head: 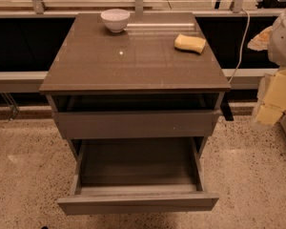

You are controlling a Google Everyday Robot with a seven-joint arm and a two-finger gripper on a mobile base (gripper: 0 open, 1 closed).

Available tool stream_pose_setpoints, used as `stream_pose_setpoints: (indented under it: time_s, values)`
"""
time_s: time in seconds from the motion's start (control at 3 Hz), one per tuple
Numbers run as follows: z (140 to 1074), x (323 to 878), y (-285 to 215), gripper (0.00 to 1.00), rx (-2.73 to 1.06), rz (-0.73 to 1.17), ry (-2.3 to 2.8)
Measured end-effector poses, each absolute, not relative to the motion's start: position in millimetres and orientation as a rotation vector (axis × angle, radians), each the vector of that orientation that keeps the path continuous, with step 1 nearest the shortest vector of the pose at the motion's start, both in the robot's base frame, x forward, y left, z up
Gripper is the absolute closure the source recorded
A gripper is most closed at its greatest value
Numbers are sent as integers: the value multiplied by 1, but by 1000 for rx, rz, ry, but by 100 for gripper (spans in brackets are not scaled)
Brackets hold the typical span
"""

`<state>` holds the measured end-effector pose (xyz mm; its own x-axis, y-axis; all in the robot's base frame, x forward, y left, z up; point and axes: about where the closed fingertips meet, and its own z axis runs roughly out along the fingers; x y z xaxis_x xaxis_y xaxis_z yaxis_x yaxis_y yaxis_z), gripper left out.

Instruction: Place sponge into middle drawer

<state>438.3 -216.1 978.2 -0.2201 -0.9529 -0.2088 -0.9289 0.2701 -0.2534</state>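
Note:
The pale yellow sponge point(190, 43) lies on the glossy brown top slab point(133, 61) near its back right corner. The middle drawer point(137, 202) is pulled far out at the bottom of the view. Its grey floor point(138, 163) is bare. The drawer above it point(136, 124) is only slightly out. My arm point(279, 80) is at the right edge of the view, beside the cabinet. What seems to be my gripper point(227, 111) is the pale, blocky part to the right of the top slab's front right corner, above the level of the upper drawer, a little below and to the right of the sponge.
A small white bowl point(115, 19) stands at the back of the top slab, left of centre. A low rail and dark wall point(19, 75) run behind the cabinet. A cable point(242, 42) hangs at the back right. Speckled floor point(24, 175) surrounds the cabinet.

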Motion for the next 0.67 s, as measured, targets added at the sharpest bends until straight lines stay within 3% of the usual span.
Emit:
stream_pose_setpoints:
  time_s: [0.33, 0.67]
  values:
    - [978, 438, -216, 0, -1721, -105, 2226]
    - [979, 474, -208, 0, -1767, -100, 2159]
